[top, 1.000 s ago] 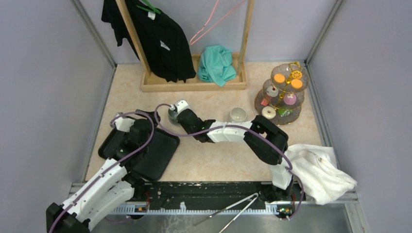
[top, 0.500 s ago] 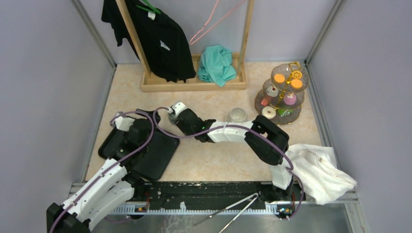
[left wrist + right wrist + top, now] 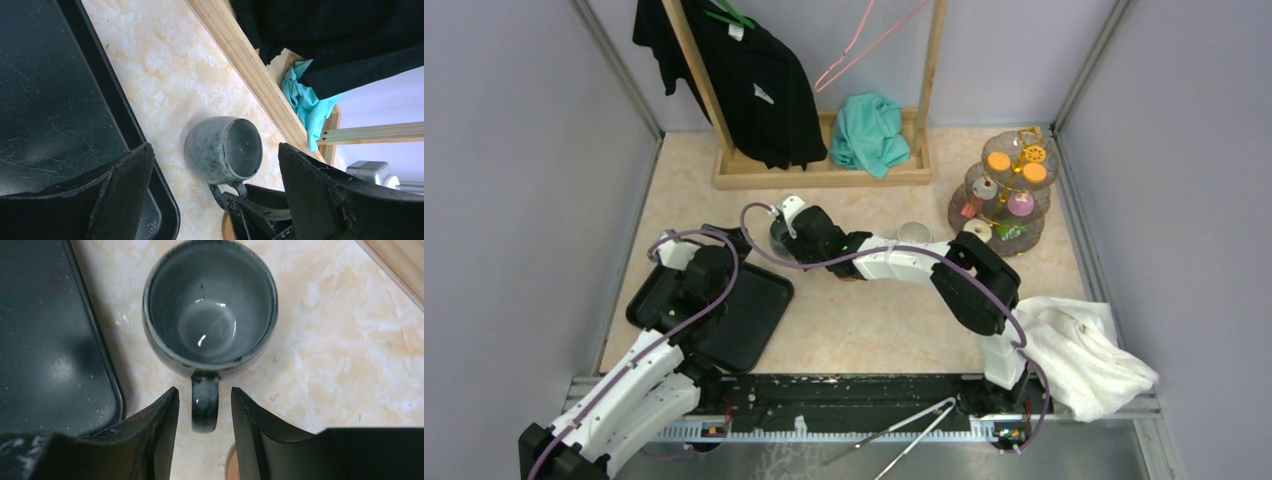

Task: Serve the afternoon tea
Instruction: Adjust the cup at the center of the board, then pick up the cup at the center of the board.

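- Top view: the right gripper [image 3: 786, 228] is sitting at the grey glazed ceramic mug [image 3: 777, 238], which is standing on the beige marbled table [image 3: 874, 320] just beside the black rectangular tray [image 3: 749, 310]. The gold-framed, clear-glass three-tier stand [image 3: 1009, 190] is standing well apart.
- Left wrist: the left gripper [image 3: 215, 150] is gaping wide, holding nothing.
- Right wrist: narrowly parted fingers [image 3: 162, 425] are straddling the mug's handle [image 3: 204, 407], not yet pinching it.
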`<state>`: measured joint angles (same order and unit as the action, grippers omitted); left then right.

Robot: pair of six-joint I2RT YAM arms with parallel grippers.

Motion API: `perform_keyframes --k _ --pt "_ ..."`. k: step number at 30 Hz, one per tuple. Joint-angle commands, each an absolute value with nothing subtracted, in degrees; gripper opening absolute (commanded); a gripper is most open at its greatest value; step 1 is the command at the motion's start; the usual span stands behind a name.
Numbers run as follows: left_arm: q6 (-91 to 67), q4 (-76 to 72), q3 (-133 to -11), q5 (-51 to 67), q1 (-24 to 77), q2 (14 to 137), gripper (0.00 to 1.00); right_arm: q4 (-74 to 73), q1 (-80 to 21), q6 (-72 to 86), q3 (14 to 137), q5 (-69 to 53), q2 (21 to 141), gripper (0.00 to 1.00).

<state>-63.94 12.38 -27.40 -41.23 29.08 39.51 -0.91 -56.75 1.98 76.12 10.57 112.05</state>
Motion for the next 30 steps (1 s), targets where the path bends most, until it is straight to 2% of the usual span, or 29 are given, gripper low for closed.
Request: perform_keyframes --k 1,24,27,30 --pt "-62.41 11.03 -27.42 -41.07 28.44 38.83 0.98 -0.34 -55.95 2.44 81.0 8.69 113.05 0.43" --pt "-62.24 10.46 -26.04 -39.64 27.69 37.2 0.98 -5.21 -55.81 4.62 85.53 7.75 118.75 0.39" --pt "-62.27 10.5 -25.79 -39.54 27.6 37.1 0.98 -5.07 -55.82 4.66 85.84 7.73 119.24 0.31" --pt "-62.3 10.45 -25.63 -39.55 27.36 37.0 0.99 -5.14 -55.86 4.61 86.05 7.84 119.32 0.13"
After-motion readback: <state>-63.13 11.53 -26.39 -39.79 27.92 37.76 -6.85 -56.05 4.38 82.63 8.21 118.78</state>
